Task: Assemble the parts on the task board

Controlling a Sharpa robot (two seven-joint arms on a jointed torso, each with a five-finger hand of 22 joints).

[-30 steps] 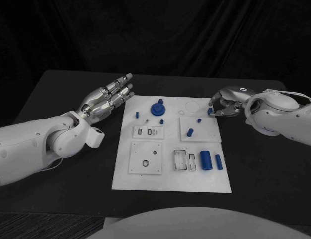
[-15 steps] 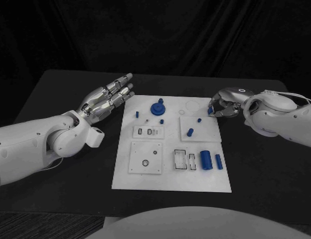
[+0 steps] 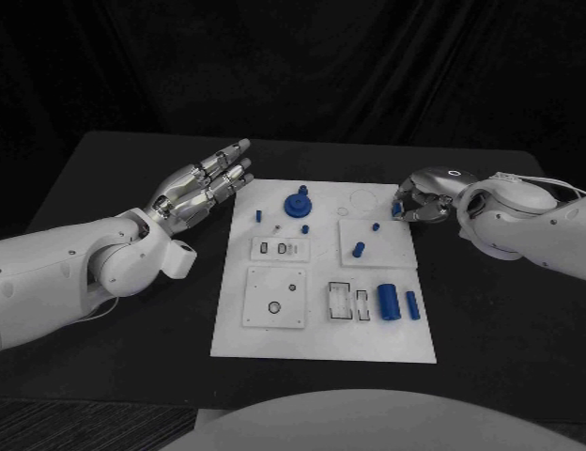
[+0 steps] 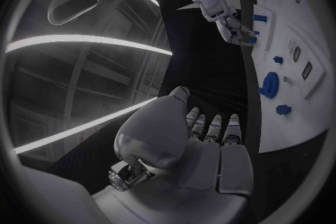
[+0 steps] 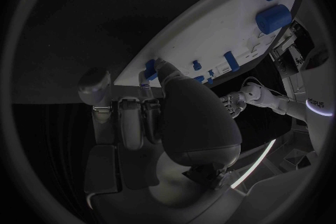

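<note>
Right hand: the right hand (image 3: 424, 199) sits at the far right edge of the task board (image 3: 323, 343), its fingers curled in together around a small blue part (image 3: 396, 209); in the right wrist view the fingertips (image 5: 155, 70) meet on that blue part (image 5: 150, 70) right at the board's edge (image 5: 210, 22).
Left hand: the left hand (image 3: 201, 188) hovers just off the board's far left corner, palm sideways, fingers straight and apart, holding nothing; the left wrist view shows its fingers (image 4: 213, 127) stretched out beside the board (image 4: 297, 117).
Task board: white plate lying flat on the black desk (image 3: 131, 169), between the two hands.
Blue knob: a round blue knob (image 3: 296, 203) stands on the board, just beside the left hand's fingertips, well apart from the right hand.
Small peg: a short blue peg (image 3: 256, 215) lies near the left hand's side of the board.
Middle pegs: a blue peg (image 3: 358, 249) lies on a raised square below the right hand.
Near cylinders: a thick blue cylinder (image 3: 390, 302) and a thinner one (image 3: 411, 305) lie side by side, well away from both hands.
</note>
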